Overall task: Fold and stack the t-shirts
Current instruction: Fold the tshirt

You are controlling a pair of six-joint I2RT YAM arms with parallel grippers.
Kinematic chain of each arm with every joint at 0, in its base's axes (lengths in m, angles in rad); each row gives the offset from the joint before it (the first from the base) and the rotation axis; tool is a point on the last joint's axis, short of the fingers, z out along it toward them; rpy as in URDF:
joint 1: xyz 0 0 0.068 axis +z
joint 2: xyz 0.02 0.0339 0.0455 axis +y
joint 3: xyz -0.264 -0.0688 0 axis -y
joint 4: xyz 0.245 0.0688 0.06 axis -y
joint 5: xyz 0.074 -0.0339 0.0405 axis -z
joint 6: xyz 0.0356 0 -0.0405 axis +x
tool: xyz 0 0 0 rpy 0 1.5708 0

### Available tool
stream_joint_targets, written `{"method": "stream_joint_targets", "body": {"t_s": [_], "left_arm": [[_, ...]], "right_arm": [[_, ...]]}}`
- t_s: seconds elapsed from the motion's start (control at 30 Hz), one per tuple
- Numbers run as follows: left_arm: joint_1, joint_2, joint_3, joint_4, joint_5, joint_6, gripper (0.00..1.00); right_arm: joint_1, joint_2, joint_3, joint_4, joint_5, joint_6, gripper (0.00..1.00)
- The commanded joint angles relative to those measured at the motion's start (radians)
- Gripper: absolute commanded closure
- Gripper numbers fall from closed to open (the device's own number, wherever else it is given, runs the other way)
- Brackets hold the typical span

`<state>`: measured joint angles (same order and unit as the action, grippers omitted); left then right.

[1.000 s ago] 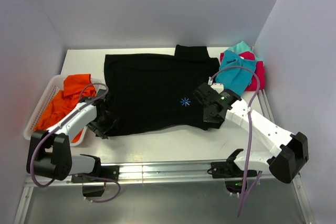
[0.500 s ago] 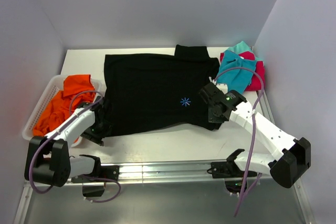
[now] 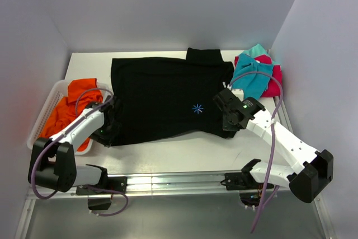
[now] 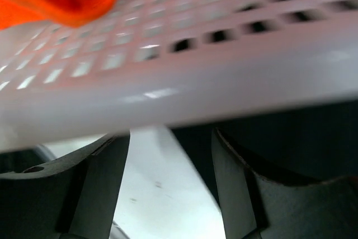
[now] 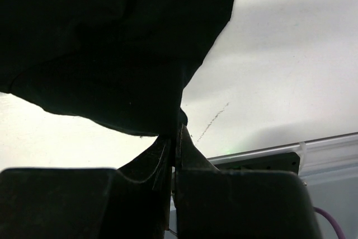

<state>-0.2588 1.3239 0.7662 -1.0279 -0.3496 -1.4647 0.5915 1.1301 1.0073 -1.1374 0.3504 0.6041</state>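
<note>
A black t-shirt (image 3: 162, 96) lies spread on the surface (image 3: 184, 152); the right hand (image 5: 174, 138) pinches its edge, the left hand (image 4: 170, 188) gapes beside a basket (image 4: 224, 88).

Plain pale walls (image 3: 168, 9) enclose a white table (image 3: 184, 152) on three sides under even light.

From above, the left hand (image 3: 107, 130) melts into the dark hem of the black shirt (image 3: 162, 93), so its fingertips can't be made out. The pink-red shirt (image 3: 276, 85) lies mostly buried under the teal shirt (image 3: 251, 79). Close up, the basket (image 4: 196, 88) is a blur running off both sides.
</note>
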Motion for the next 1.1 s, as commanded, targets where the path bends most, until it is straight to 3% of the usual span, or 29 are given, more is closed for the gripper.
{"method": "stream_joint_targets", "body": {"t_s": [0.0,0.23,0.53,1.07], "left_arm": [[-0.007,-0.031,0.062,0.020,-0.031,-0.019,0.33],[-0.007,0.069,0.030,0.084,0.029,0.001,0.34],[-0.020,0.081,-0.045,0.118,0.073,-0.006,0.35],[-0.030,0.222,-0.084,0.239,0.080,0.012,0.52]], "right_arm": [[-0.005,-0.010,0.001,0.016,0.028,-0.009,1.00],[-0.010,-0.012,0.004,0.014,0.039,-0.009,1.00],[-0.024,-0.001,-0.001,0.018,0.035,-0.007,1.00],[-0.028,0.007,0.002,0.019,0.039,-0.018,1.00]]}}
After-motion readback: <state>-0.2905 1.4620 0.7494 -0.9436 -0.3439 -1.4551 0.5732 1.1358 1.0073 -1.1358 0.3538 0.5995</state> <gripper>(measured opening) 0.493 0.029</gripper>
